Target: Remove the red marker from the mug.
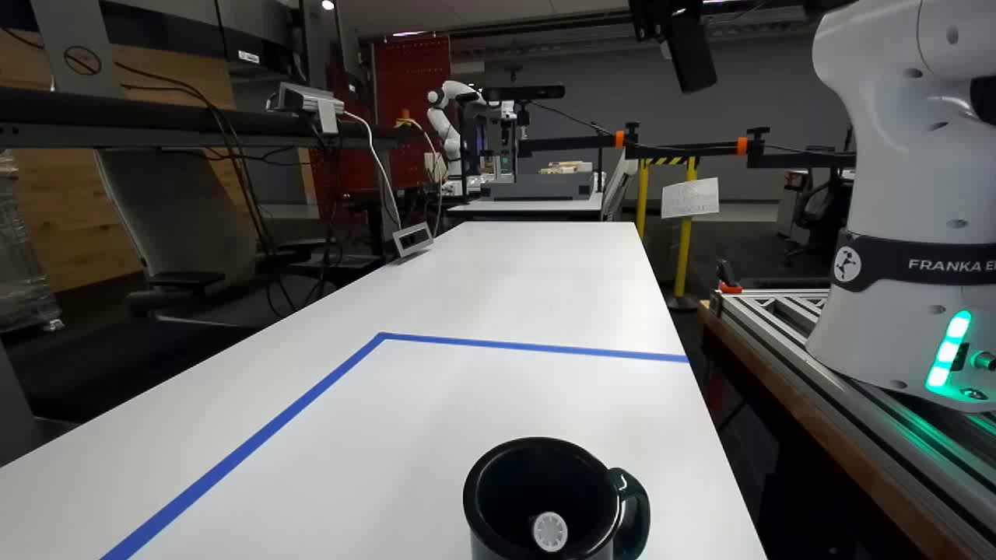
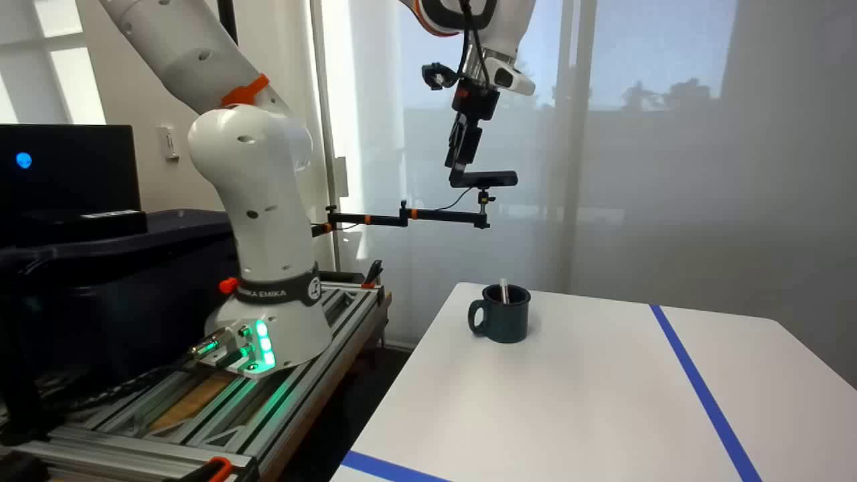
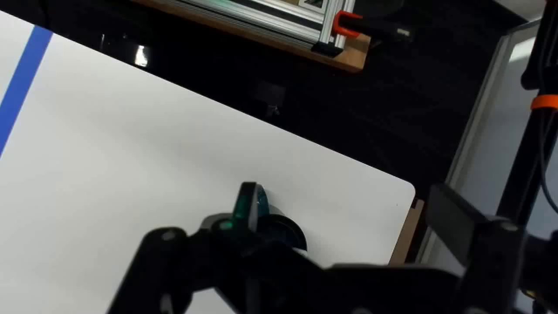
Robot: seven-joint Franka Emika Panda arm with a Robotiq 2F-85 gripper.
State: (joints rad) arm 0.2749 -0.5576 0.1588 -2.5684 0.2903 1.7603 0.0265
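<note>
The arm (image 2: 264, 194) is smooth and white, with rounded joints (image 2: 231, 144) and dark oval recesses (image 2: 252, 214). A black band (image 2: 281, 288) rings the white base (image 2: 294, 338), bearing a round white emblem (image 1: 847, 264) and white lettering (image 1: 953, 266) that reads FRANKA EMIKA across both exterior views. Below the band sit a strip of 3 green lights (image 2: 266, 343) and round metal connectors (image 2: 208, 345). Well above the band, an orange piece (image 2: 246, 92) crosses the arm. Also above the band, black cables (image 2: 463, 50) run down the white wrist (image 2: 514, 27); in the wrist view, the black, angular fingers (image 3: 451, 222) and their linkage (image 3: 202, 253) carry paler round pin heads (image 3: 169, 235).
</note>
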